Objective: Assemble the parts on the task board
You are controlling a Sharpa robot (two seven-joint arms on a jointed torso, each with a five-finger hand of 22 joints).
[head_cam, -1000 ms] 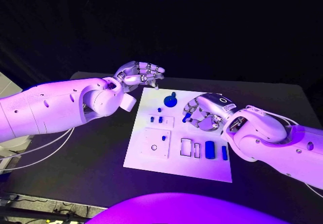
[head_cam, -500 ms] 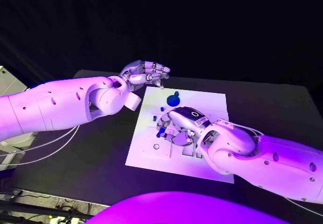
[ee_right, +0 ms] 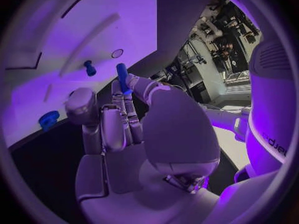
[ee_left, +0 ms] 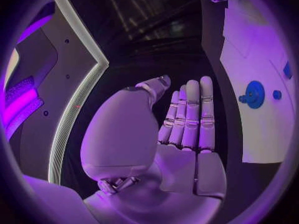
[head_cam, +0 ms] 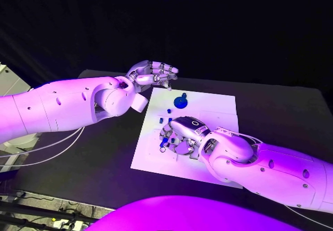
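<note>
The white task board (head_cam: 216, 109) lies in the middle of the black table. My right hand (head_cam: 182, 137) hovers low over the board's left middle and pinches a short blue peg (ee_right: 122, 77) between thumb and fingers; the peg's tip (head_cam: 163, 143) shows under the hand. A round blue knob part (head_cam: 180, 102) stands near the board's far edge, with small blue parts (head_cam: 169, 111) just below it. My left hand (head_cam: 154, 73) hangs above the board's far left corner and holds nothing, its fingers (ee_left: 190, 115) straight and thumb apart.
In the right wrist view the board (ee_right: 93, 20) has a small blue peg (ee_right: 90, 68) standing in it, a round hole (ee_right: 117, 53) and shallow recesses. My right forearm (head_cam: 263, 163) covers the board's near right part. Black table (head_cam: 104, 163) surrounds the board.
My right hand has carried the blue peg from the board's right side across to its left middle. The left hand has stayed about where it was.
</note>
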